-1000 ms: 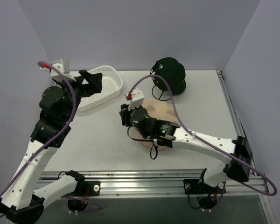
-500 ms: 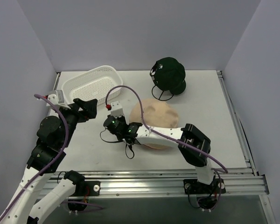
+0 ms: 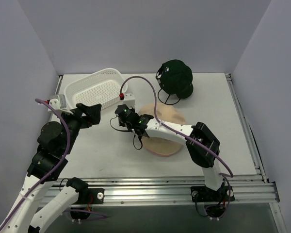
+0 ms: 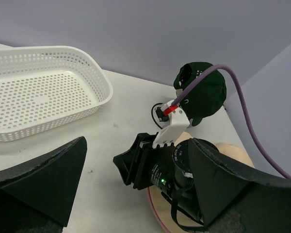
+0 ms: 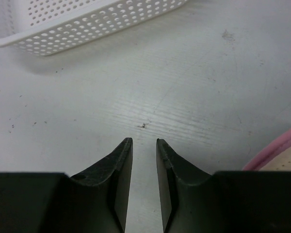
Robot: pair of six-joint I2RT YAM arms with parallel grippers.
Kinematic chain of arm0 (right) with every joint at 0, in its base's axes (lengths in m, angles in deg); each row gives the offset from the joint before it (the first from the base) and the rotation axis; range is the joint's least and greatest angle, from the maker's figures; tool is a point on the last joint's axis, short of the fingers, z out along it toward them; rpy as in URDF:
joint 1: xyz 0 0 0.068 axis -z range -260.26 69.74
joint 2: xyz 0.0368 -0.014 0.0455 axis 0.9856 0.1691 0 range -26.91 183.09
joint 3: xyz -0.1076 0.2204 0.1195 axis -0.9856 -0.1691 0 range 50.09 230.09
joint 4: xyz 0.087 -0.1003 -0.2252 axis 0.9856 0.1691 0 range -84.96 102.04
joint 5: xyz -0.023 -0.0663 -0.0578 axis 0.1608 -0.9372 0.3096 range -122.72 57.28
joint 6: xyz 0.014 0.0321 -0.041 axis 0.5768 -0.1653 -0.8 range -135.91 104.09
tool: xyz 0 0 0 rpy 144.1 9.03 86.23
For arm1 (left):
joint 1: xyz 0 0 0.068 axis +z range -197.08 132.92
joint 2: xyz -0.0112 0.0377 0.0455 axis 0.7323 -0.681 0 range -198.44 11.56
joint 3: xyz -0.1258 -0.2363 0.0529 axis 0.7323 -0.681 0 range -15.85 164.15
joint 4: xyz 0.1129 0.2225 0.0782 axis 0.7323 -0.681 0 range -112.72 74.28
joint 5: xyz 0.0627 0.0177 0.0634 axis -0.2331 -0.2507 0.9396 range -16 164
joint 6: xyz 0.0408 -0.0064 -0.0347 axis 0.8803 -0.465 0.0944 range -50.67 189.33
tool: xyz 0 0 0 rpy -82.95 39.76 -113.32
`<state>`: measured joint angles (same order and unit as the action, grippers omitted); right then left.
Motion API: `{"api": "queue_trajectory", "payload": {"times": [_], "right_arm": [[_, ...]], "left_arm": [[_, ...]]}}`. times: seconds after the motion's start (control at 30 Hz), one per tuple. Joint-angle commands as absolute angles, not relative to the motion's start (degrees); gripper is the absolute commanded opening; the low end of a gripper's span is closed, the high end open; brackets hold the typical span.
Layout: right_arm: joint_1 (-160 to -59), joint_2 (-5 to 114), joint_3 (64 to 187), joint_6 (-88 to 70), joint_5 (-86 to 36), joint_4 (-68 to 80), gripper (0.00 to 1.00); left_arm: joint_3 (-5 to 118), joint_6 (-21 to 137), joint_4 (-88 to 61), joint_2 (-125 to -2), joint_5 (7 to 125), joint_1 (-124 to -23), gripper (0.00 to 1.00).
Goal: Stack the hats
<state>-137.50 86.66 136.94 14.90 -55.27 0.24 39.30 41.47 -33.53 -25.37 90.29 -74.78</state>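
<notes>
A tan bucket hat (image 3: 166, 118) lies on a pink hat whose rim (image 3: 157, 148) sticks out at the front, mid-table. The pink rim (image 5: 277, 149) also shows in the right wrist view. A dark green cap (image 3: 177, 77) sits at the back right, also in the left wrist view (image 4: 203, 92). My right gripper (image 3: 116, 118) hovers just left of the tan hat. Its jaws (image 5: 144, 141) stand a narrow gap apart over bare table, nothing between them. My left gripper (image 3: 92, 115) is wide open further left, empty, its fingers (image 4: 43, 179) framing the right wrist.
A white mesh basket (image 3: 98, 89) stands at the back left, and its near wall (image 5: 87, 24) is just beyond the right gripper. Purple cables loop over both arms. Walls close in the table on the left, back and right.
My right gripper swung off the tan hat to its left, then back toward the basket, and its jaws narrowed. My left arm pulled back from over the basket, then held still.
</notes>
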Motion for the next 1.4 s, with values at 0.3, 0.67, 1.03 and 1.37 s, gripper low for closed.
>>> {"api": "queue_trajectory", "payload": {"times": [0.3, 0.67, 1.03, 1.37], "right_arm": [[-131.42, 79.45, 121.21, 18.64, -60.31, -0.14, 0.16], [-121.50, 66.79, 104.86, 17.76, -57.25, -5.06, 0.16], [-113.22, 59.48, 101.23, 12.85, -51.97, -7.35, 0.17], [-118.67, 69.14, 122.84, 2.39, -60.40, -3.14, 0.18]], "left_arm": [[39.52, 41.47, -31.55, -27.63, 88.24, -74.94, 0.94], [38.64, 40.33, -28.65, -32.03, 84.90, -75.12, 0.94], [37.15, 41.20, -26.71, -37.56, 85.77, -76.87, 0.94], [33.72, 42.44, -23.20, -31.25, 89.82, -81.35, 0.94]]}}
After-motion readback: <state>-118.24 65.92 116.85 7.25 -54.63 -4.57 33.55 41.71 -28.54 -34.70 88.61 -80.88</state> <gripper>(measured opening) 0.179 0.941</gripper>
